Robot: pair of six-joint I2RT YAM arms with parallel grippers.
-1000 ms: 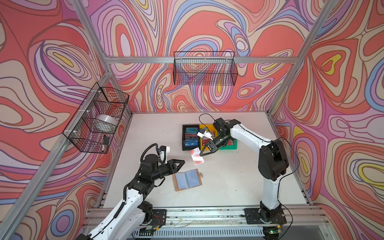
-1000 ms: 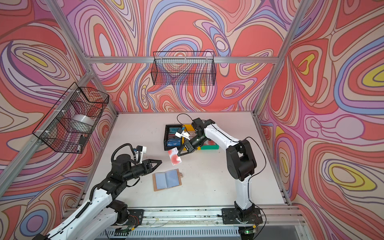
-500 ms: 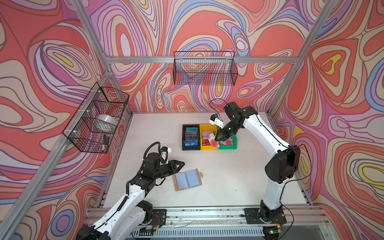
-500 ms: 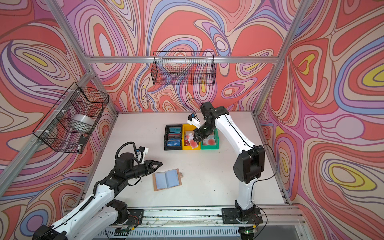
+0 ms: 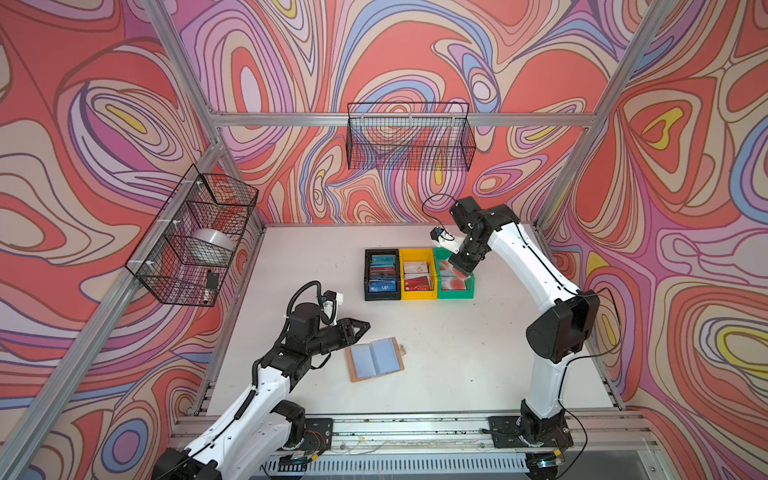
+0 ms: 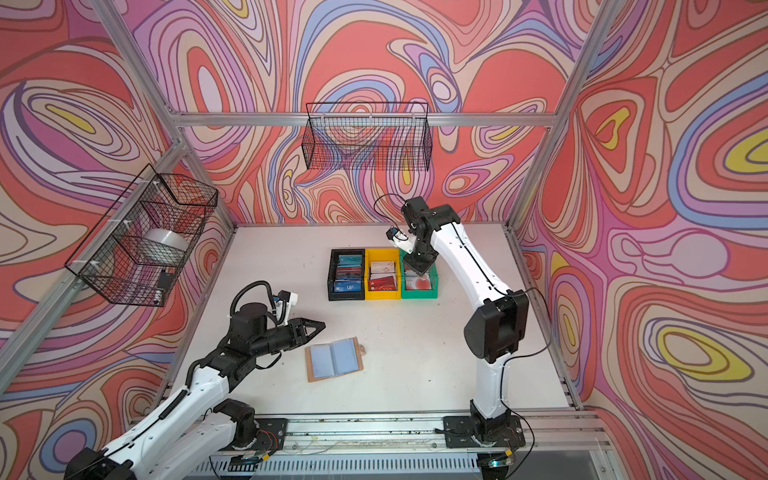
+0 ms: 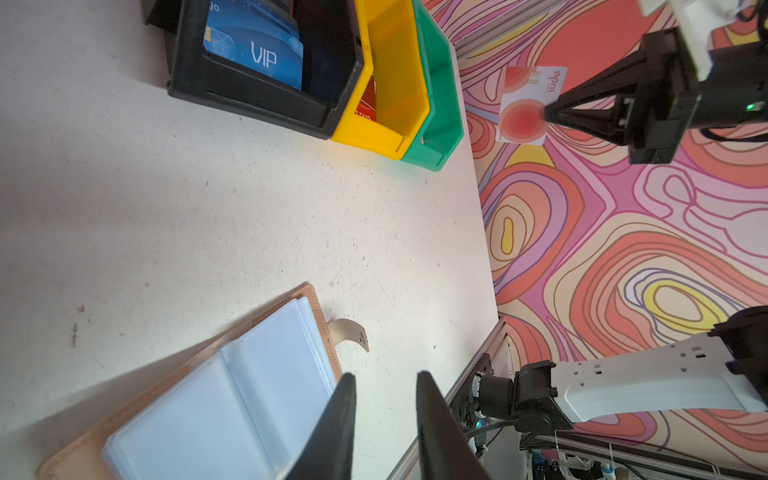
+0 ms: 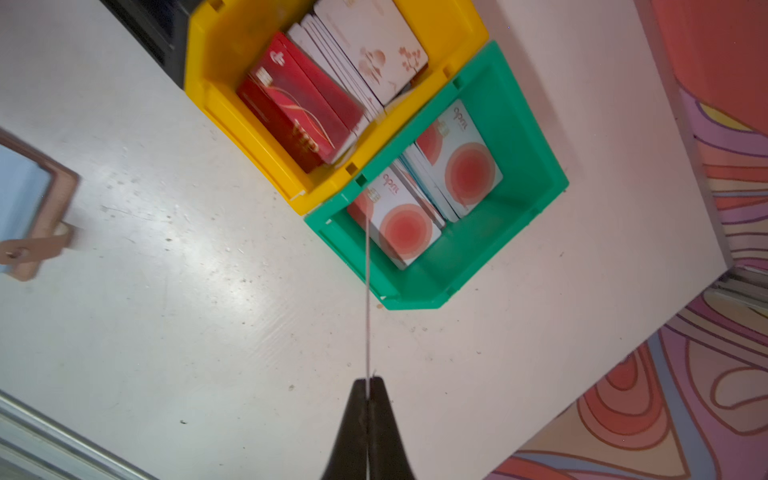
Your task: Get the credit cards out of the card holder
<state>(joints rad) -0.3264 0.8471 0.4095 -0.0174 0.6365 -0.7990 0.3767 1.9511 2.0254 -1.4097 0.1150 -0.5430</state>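
Observation:
The tan card holder (image 5: pixel 376 358) (image 6: pixel 334 359) lies open on the table, showing plain bluish sleeve pages (image 7: pixel 232 395). My left gripper (image 5: pixel 365 326) (image 7: pixel 385 376) hovers at its left edge, open, with nothing between the fingers. My right gripper (image 5: pixel 461 270) (image 8: pixel 368 380) is shut on a white credit card with a red disc (image 7: pixel 528 108). In the right wrist view this card shows edge-on as a thin line (image 8: pixel 367 299) above the green bin (image 5: pixel 455 294). More credit cards lie in the bins: blue VIP ones (image 7: pixel 257 50), dark red ones (image 8: pixel 299 120), white ones with a red disc (image 8: pixel 461 166).
The black bin (image 5: pixel 367 274), the yellow bin (image 5: pixel 417 296) and the green bin stand side by side at the back middle of the table. Wire baskets (image 5: pixel 409 137) (image 5: pixel 195 237) hang on the back and left walls.
My right arm has carried the white card from in front of the black bin back and right to above the green bin. My left gripper has stayed still near the card holder.

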